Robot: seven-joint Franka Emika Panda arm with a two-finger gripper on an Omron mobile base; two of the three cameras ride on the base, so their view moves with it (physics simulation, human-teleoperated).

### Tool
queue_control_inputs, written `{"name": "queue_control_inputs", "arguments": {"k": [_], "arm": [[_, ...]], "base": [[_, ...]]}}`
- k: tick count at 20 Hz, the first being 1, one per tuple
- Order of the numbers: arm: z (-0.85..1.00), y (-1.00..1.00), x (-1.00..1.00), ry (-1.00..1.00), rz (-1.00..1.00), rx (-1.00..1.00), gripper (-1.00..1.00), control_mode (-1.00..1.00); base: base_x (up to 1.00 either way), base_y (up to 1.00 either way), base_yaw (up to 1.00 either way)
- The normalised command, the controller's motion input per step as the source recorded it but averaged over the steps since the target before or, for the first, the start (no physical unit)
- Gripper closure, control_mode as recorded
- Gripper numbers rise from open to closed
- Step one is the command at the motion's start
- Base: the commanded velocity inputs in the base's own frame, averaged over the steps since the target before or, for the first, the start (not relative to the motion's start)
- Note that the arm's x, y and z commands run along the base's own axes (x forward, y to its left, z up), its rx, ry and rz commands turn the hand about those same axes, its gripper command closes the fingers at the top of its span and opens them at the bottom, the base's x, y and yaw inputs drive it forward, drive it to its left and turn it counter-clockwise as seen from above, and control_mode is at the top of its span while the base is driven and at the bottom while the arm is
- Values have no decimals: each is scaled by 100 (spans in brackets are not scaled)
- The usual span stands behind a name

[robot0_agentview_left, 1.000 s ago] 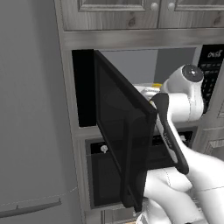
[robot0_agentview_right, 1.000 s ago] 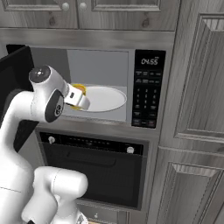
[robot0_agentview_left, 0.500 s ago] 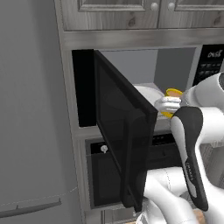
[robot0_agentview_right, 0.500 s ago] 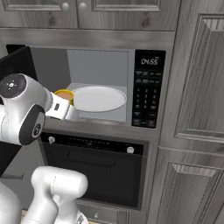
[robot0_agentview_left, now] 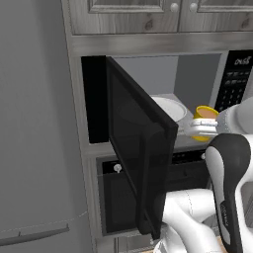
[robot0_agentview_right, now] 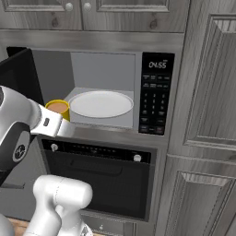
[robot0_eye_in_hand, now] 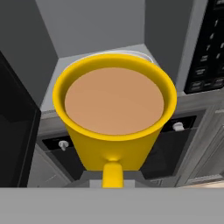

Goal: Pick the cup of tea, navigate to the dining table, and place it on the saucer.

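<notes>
The cup of tea (robot0_eye_in_hand: 114, 113) is a yellow mug full of brown liquid, its handle pointing toward the camera in the hand view. My gripper (robot0_agentview_left: 198, 129) is shut on the cup of tea (robot0_agentview_left: 205, 114) and holds it upright in front of the open microwave, just outside its lower front edge. In the right base view the cup of tea (robot0_agentview_right: 57, 107) sits above my grey hand (robot0_agentview_right: 55, 124), left of the white microwave plate (robot0_agentview_right: 100, 103). The fingertips are hidden under the mug. The dining table and the saucer are out of view.
The black microwave door (robot0_agentview_left: 136, 143) stands swung open to the left of my arm. The control panel (robot0_agentview_right: 154, 92) is right of the cavity and a built-in oven (robot0_agentview_right: 99, 177) lies below. A grey fridge side (robot0_agentview_left: 34, 123) fills the left; tall cabinets (robot0_agentview_right: 207, 115) stand right.
My hand has drawn back out of the microwave cavity with the cup in it, moving straight out toward me. The white plate now lies uncovered inside.
</notes>
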Motion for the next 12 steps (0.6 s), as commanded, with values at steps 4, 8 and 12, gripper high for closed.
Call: {"name": "queue_control_inputs", "arguments": {"k": [4,8,12], "arm": [[0,0,0,0,0,0,100,-100],[0,0,0,0,0,0,100,100],[0,0,0,0,0,0,100,100]], "base": [[0,0,0],[0,0,0],[-71,-4,-10]]}}
